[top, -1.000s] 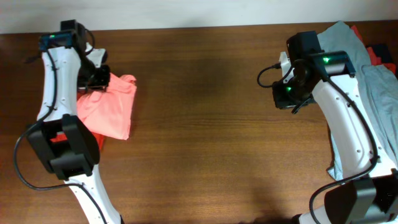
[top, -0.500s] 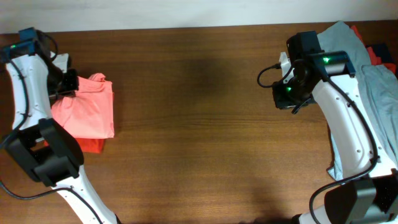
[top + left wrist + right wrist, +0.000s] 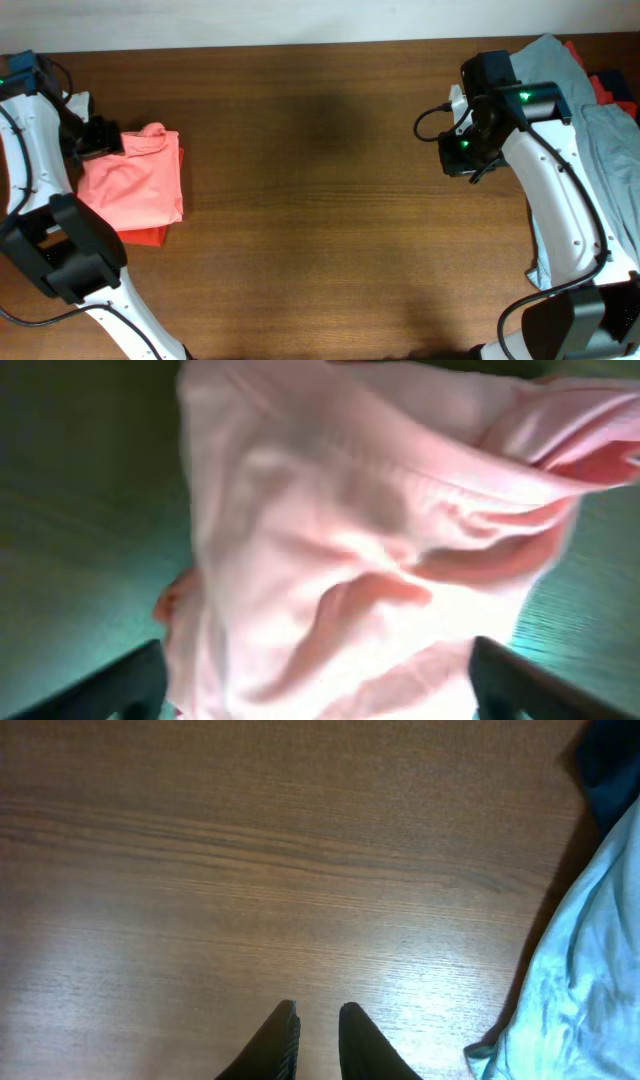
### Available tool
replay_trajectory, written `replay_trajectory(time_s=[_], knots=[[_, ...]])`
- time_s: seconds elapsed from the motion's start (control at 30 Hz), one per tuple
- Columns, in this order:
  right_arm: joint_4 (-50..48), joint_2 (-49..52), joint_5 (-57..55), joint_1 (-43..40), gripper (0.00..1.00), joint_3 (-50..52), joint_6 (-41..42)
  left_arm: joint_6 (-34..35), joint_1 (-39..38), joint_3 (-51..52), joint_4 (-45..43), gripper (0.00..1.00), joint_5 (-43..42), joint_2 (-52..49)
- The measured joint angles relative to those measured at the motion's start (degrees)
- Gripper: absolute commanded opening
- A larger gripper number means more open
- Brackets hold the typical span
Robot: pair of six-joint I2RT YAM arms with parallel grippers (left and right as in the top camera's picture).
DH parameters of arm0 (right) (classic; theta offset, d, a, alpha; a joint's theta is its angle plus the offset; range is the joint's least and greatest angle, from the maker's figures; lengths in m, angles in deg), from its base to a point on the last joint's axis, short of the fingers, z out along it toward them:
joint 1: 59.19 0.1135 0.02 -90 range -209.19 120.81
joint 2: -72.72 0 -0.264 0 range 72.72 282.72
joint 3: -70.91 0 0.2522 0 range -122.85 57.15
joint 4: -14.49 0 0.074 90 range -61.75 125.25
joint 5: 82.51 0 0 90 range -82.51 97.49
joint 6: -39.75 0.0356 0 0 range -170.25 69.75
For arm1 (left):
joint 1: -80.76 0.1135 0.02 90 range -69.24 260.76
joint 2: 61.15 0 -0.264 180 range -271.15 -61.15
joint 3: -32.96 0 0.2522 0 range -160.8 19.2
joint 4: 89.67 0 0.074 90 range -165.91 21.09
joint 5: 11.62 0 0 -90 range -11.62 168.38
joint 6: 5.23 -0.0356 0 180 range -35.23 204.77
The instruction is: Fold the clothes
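Observation:
A folded salmon-pink T-shirt (image 3: 135, 185) lies at the table's far left, on top of a red-orange garment (image 3: 148, 236) that peeks out at its lower edge. My left gripper (image 3: 100, 135) is at the shirt's top-left corner. In the left wrist view the pink cloth (image 3: 350, 510) fills the middle of the frame, and the left gripper (image 3: 320, 685) is open, its dark fingers wide apart at the bottom corners, gripping nothing. My right gripper (image 3: 318, 1020) hovers over bare wood with its fingers nearly together and nothing between them. More clothes, grey-blue (image 3: 610, 150) and red-orange (image 3: 578, 55), are heaped at the right.
The brown wooden table (image 3: 320, 200) stretches between the two arms. In the right wrist view the grey-blue cloth's edge (image 3: 590, 940) lies to the right of the fingers, and a dark item (image 3: 605, 760) sits at the top right corner. The right arm (image 3: 560, 210) crosses the heap.
The left arm carried the pink shirt leftward across the table, set it down and opened its gripper. The right arm has not moved.

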Motion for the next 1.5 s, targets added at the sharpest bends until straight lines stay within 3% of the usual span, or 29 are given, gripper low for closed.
replay_trajectory(time_s=[0.27,0.5,0.53,0.6,0.63,0.73,0.8,1.23,1.5], knots=[[0.2,0.0,0.0,0.0,0.2,0.0,0.0,4.2,0.7,0.0,1.1,0.99,2.0,0.0],[0.2,0.0,0.0,0.0,0.22,0.0,0.0,0.5,0.6,0.0,1.7,0.99,-13.4,0.0],[0.2,0.0,0.0,0.0,0.35,0.0,0.1,0.0,0.4,0.0,1.7,0.99,-15.5,0.0],[0.0,0.0,0.2,0.0,0.71,0.0,-0.2,-0.9,-0.3,0.0,1.8,0.99,-18.2,0.0],[-0.1,0.0,0.3,0.0,0.81,0.0,-0.3,-1.1,-0.7,0.0,1.8,0.99,-18.6,0.0],[-0.7,0.0,2.3,0.0,0.96,0.0,-0.2,-1.3,-3.3,0.0,1.9,0.99,-19.1,0.1],[-2.1,0.0,4.0,0.0,1.0,0.0,-0.2,-1.3,-6.3,0.0,1.9,0.99,-19.1,0.7],[-10.2,0.0,8.8,-2.0,0.99,0.0,-0.4,-1.3,-34.3,-0.1,0.8,0.99,-12.1,8.1],[-2.6,-1.2,8.7,-5.7,0.99,0.0,0.1,-0.8,-36.9,-0.1,7.2,0.99,-8.7,8.2]])
